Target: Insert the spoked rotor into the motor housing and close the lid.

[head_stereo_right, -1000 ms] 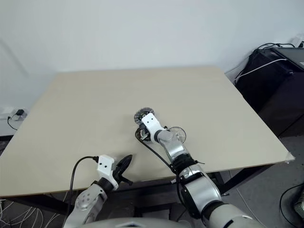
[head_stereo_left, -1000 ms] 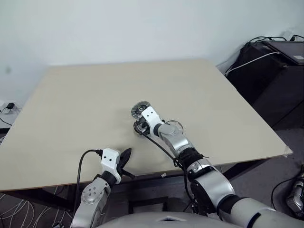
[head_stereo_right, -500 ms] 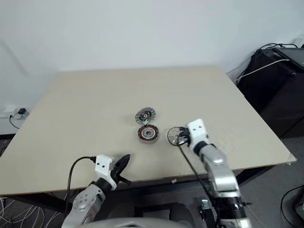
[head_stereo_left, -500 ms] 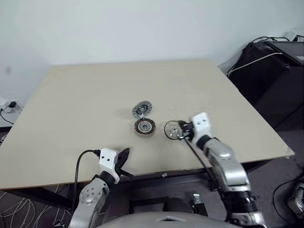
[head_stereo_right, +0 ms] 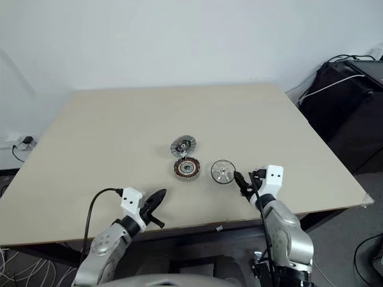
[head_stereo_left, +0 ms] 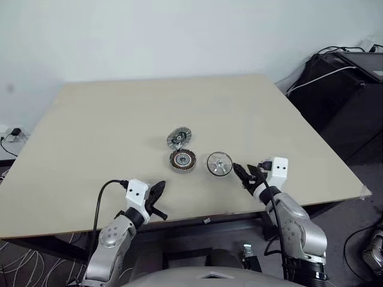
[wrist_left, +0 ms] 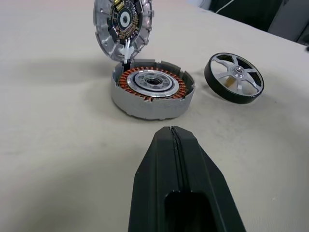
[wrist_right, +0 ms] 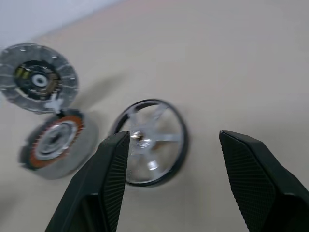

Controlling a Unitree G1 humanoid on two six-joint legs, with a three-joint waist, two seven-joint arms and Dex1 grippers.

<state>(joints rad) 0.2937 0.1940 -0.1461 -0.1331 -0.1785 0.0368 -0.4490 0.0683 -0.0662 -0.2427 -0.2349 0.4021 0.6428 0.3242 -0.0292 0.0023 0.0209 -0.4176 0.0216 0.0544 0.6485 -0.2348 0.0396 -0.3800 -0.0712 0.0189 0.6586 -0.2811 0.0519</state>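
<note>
The spoked rotor [head_stereo_left: 219,163], a shiny disc with a dark rim, lies flat on the tan table [head_stereo_left: 108,119]. Just left of it is the motor housing [head_stereo_left: 182,159], its copper windings facing up. Behind the housing the lid [head_stereo_left: 178,137] stands tilted on edge, touching the housing's far rim. My right gripper [head_stereo_left: 243,172] is open, low over the table and just right of the rotor, pointing at it; in the right wrist view the rotor [wrist_right: 149,142] lies ahead of its fingers [wrist_right: 113,169]. My left gripper [head_stereo_left: 158,194] is shut and empty at the near table edge, pointing at the housing [wrist_left: 152,89].
Black cases and cables [head_stereo_left: 341,78] stand on the floor past the table's right edge. A white wall runs behind the table. The near table edge [head_stereo_left: 203,215] lies just below both grippers.
My right arm swung from over the housing to the right and back toward the near edge, uncovering housing and rotor. Its jaws have opened. The left gripper has stayed put.
</note>
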